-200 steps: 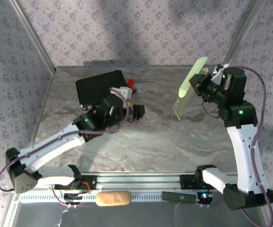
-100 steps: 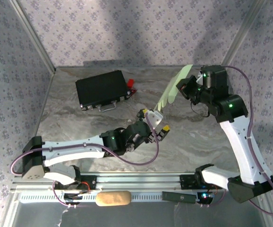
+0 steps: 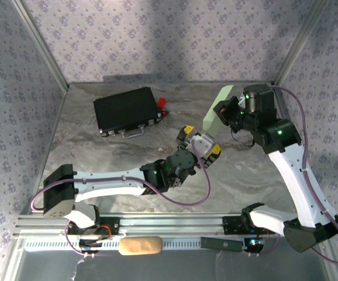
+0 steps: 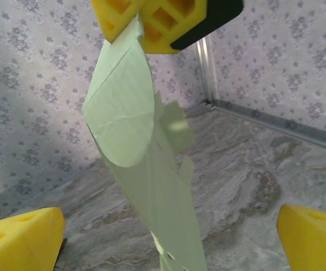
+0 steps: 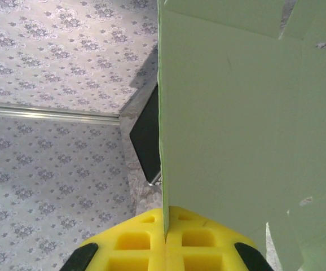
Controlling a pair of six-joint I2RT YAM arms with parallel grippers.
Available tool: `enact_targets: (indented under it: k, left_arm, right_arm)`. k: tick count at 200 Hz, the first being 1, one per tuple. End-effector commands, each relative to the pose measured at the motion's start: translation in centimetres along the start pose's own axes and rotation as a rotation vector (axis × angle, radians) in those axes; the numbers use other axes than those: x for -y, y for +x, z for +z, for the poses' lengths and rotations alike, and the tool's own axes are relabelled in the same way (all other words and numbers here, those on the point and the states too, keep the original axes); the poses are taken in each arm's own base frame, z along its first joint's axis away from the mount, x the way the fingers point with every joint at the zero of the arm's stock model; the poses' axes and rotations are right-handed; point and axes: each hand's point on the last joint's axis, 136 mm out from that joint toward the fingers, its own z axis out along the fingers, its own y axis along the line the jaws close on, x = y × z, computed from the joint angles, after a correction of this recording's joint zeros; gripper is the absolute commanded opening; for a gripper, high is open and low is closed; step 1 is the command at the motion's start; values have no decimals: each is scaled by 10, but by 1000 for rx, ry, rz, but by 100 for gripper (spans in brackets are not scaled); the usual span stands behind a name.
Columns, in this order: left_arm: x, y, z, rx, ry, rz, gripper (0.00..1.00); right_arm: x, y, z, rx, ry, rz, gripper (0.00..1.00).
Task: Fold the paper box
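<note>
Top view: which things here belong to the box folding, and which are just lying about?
In the job: the paper box, pinched in the right gripper; the open left gripper near it.
Lying about: the black case; the red thing beside it; the tan block at the near edge.

Pale green paper box (image 3: 217, 108), black case (image 3: 125, 109), grey marbled table (image 3: 99, 157)

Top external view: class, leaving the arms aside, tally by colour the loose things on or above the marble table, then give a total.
Pale green: 1, the paper box
Black: 1, the case
Red: 1, a small item beside the case
Total: 3
</note>
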Motion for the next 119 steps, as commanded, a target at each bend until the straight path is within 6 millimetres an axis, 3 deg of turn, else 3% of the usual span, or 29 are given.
enact_targets:
  k: [1, 33, 67, 89, 119]
  left_arm:
    - [-36, -22, 5, 34, -141, -21, 96]
    - [-44, -29, 13, 65, -90, -75, 94]
    - [-42, -31, 25, 49, -48, -92, 82]
    - [-46, -35, 29, 37, -45, -113, 67]
    - [-46, -32, 30, 22, -34, -114, 34]
  right_arm:
    - [-5, 2, -3, 11, -20, 16, 0]
    - [-7, 6, -5, 5, -27, 16, 0]
    - [-8, 9, -3, -6, -36, 24, 0]
    - [-8, 10, 0, -15, -35, 28, 0]
    - [-12, 10, 2, -25, -48, 32, 0]
